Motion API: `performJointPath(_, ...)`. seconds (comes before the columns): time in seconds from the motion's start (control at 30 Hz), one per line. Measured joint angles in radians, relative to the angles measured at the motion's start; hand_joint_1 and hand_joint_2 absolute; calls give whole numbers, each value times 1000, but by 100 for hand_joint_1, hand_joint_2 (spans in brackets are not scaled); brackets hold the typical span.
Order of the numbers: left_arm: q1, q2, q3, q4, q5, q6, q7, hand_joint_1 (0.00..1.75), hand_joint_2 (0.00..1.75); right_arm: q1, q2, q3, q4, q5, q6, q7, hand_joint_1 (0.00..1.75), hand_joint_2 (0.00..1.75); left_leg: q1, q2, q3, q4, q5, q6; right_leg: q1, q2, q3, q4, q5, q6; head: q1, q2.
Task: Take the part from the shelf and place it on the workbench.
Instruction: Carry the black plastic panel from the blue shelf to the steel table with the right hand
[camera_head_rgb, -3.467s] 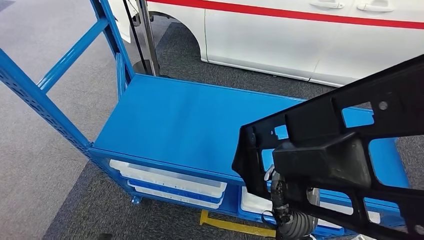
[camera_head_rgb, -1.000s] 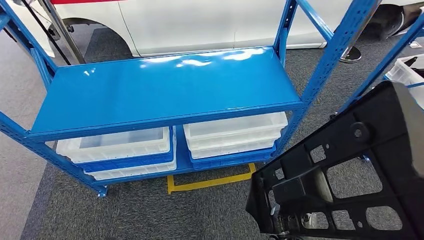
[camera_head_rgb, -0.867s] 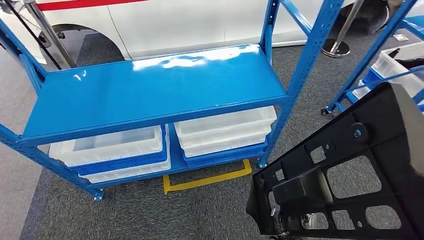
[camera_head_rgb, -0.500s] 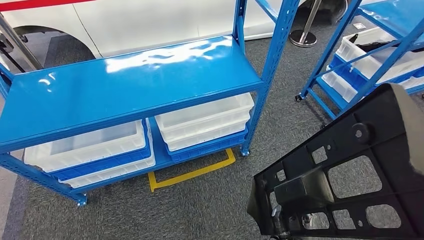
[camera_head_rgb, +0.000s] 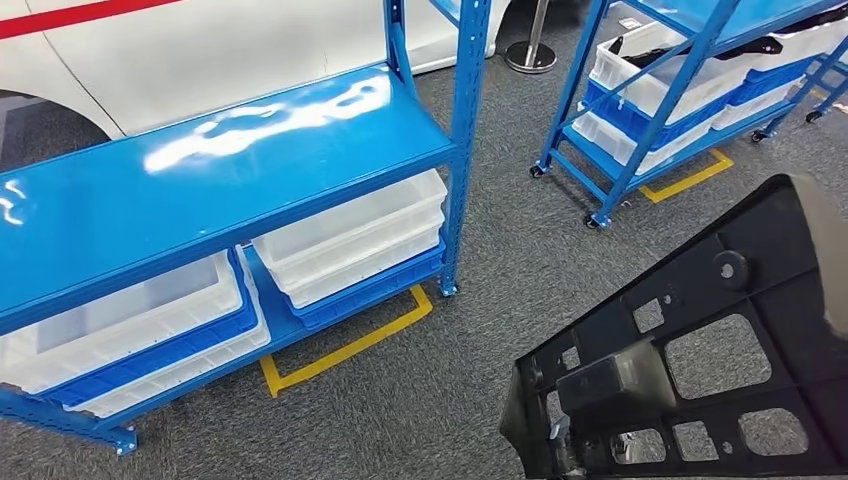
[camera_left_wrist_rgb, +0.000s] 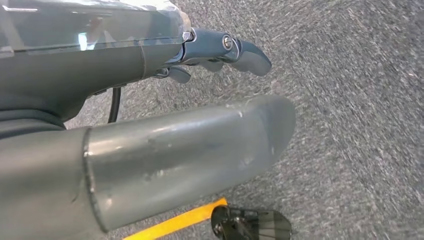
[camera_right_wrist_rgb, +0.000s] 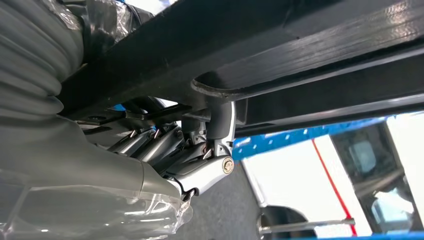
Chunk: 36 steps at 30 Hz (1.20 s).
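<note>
The part (camera_head_rgb: 615, 383) is a large black plastic frame with several cut-outs, at the lower right of the head view, held up over the grey carpet. In the right wrist view my right hand (camera_right_wrist_rgb: 192, 155) grips the part (camera_right_wrist_rgb: 300, 45) from below, its fingers hooked around a black rib. The blue shelf (camera_head_rgb: 220, 150) stands at the left with nothing on its top board. My left hand (camera_left_wrist_rgb: 200, 100) hangs over the carpet, fingers apart, holding nothing.
White bins (camera_head_rgb: 350, 235) sit on the shelf's lower level, inside a yellow floor marking (camera_head_rgb: 345, 350). A second blue rack (camera_head_rgb: 650, 90) on wheels holds bins with dark parts (camera_head_rgb: 700, 45) at the upper right. A white car (camera_head_rgb: 200, 40) stands behind. Carpet lies open between the racks.
The whole picture has swung: the camera turned to the right, so the shelf slid left and the second rack came into view. The part stays in my right hand's grip.
</note>
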Motion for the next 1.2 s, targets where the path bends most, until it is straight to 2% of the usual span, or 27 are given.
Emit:
performJointPath(0.03,-1,0,0,0,-3,0,0,0,0,2,0,-1,0,0,-4,0,175,175,1,-11,0,4,-7,-6,-3,9,0,-4,3,-7,0,0)
performJointPath(0.07,-2,1,0,0,-6,-1,1,0,0,3,0,-1,-1,-1,-7,0,175,175,4,-35,-7,24,-25,-10,-6,19,0,-10,6,-13,0,0)
performJointPath(0.13,-1,1,0,0,-10,-3,1,0,0,3,1,-1,-2,-1,-14,1,175,175,7,-95,-53,129,-88,-14,-9,40,-1,-15,11,-23,-1,0)
performJointPath(0.2,3,1,0,0,-13,-4,1,0,0,5,1,0,-2,-1,-20,1,175,175,8,-116,-121,265,-139,-16,-7,66,-6,-12,12,-27,-1,0)
performJointPath(0.23,5,1,0,0,-15,-5,1,0,0,6,1,-1,-2,-1,-23,1,175,175,8,-118,-140,297,-138,-16,-6,80,-8,-9,12,-27,-1,0)
performJointPath(0.27,5,2,0,0,-17,-5,1,0,0,6,1,-1,-3,-1,-24,2,175,175,8,-119,-143,290,-116,-16,-5,95,-9,-5,12,-27,-1,0)
performJointPath(0.3,5,3,0,0,-19,-5,0,0,0,7,1,-1,-3,-1,-26,2,175,175,8,-124,-127,244,-77,-14,-5,110,-9,-1,11,-26,-1,0)
performJointPath(0.37,5,4,0,0,-23,-6,-1,0,0,8,1,-1,-6,0,-32,4,175,175,12,-168,-80,116,-5,-9,-4,137,-13,10,9,-21,-1,0)
performJointPath(0.43,4,5,0,0,-28,-9,-2,0,0,9,1,0,-10,4,-42,7,175,175,14,-211,-58,48,12,-5,-4,161,-26,19,11,-9,0,0)
performJointPath(0.47,4,6,0,0,-30,-10,-2,0,0,11,1,0,-12,5,-47,8,175,175,12,-214,-58,44,9,-3,-5,173,-33,21,15,-1,0,0)
performJointPath(0.5,3,5,0,0,-31,-11,-2,0,0,14,0,0,-14,6,-49,10,175,175,13,-204,-58,40,10,1,-6,186,-39,19,20,7,0,0)
performJointPath(0.53,2,4,0,0,-31,-11,-2,0,0,17,0,-1,-15,7,-51,10,175,175,15,-191,-57,37,14,7,-6,186,-43,22,20,13,0,0)
performJointPath(0.6,2,3,0,0,-32,-12,-2,0,0,19,0,-2,-18,7,-52,11,175,175,18,-161,-56,29,22,20,-3,141,-69,71,-12,22,4,0)
performJointPath(0.67,4,4,0,0,-32,-12,-2,0,0,18,0,-2,-20,8,-55,12,175,175,14,-129,-56,28,23,25,-5,79,-124,189,-77,29,8,0)
performJointPath(0.7,5,4,0,0,-34,-12,-2,0,0,18,0,-2,-20,8,-58,12,175,175,11,-113,-57,28,23,25,-7,65,-152,248,-100,32,8,0)
performJointPath(0.73,6,5,0,0,-35,-12,-2,0,0,19,0,-2,-20,9,-61,12,175,175,9,-98,-57,28,22,25,-9,59,-165,280,-107,33,8,0)
performJointPath(0.77,5,6,0,0,-37,-12,-2,0,0,19,0,-2,-20,9,-62,12,175,175,7,-84,-57,28,21,25,-10,57,-161,277,-95,33,8,0)
performJointPath(0.8,3,6,0,0,-39,-12,-2,0,0,20,0,-3,-20,10,-64,12,175,175,6,-71,-56,28,20,24,-10,52,-133,232,-68,30,8,0)
performJointPath(0.83,1,6,0,0,-41,-13,-2,0,0,20,0,-3,-20,12,-64,13,175,175,6,-60,-53,28,18,23,-8,38,-91,160,-36,25,8,0)
performJointPath(0.9,-2,6,0,0,-44,-14,-4,0,0,19,0,-2,-22,15,-66,13,175,175,3,-43,-47,28,13,17,2,-2,-23,40,-3,10,8,0)
performJointPath(0.93,-3,6,0,0,-45,-14,-4,0,0,18,0,-2,-23,16,-67,13,175,175,2,-36,-45,28,12,13,8,-13,-10,14,-1,4,8,0)
performJointPath(0.97,-3,6,0,0,-47,-14,-5,0,0,18,0,-2,-24,16,-68,13,175,175,1,-28,-43,27,11,8,12,-14,-11,10,-3,-1,8,0)
performJointPath(1.0,-4,6,0,0,-49,-14,-5,0,0,19,0,-2,-25,17,-69,14,175,175,1,-19,-41,25,10,3,14,-3,-13,6,0,-4,8,0)
performJointPath(1.03,-6,6,0,0,-51,-14,-5,0,0,21,0,-2,-26,18,-70,15,175,175,2,-16,-39,27,6,-2,11,8,-12,1,4,-9,8,0)
performJointPath(1.1,-7,7,0,0,-56,-14,-5,0,0,21,0,-2,-28,19,-73,17,175,175,4,-49,-51,65,-26,-10,3,28,-7,-14,13,-19,7,0)
performJointPath(1.17,-6,8,0,0,-60,-14,-3,0,0,20,1,-1,-29,20,-75,19,175,175,6,-100,-103,178,-91,-15,-1,49,-7,-20,18,-26,7,0)
performJointPath(1.2,-4,8,-1,0,-61,-14,-2,0,0,19,1,-1,-30,21,-75,19,175,175,6,-112,-135,245,-118,-17,-1,61,-8,-19,19,-28,6,0)
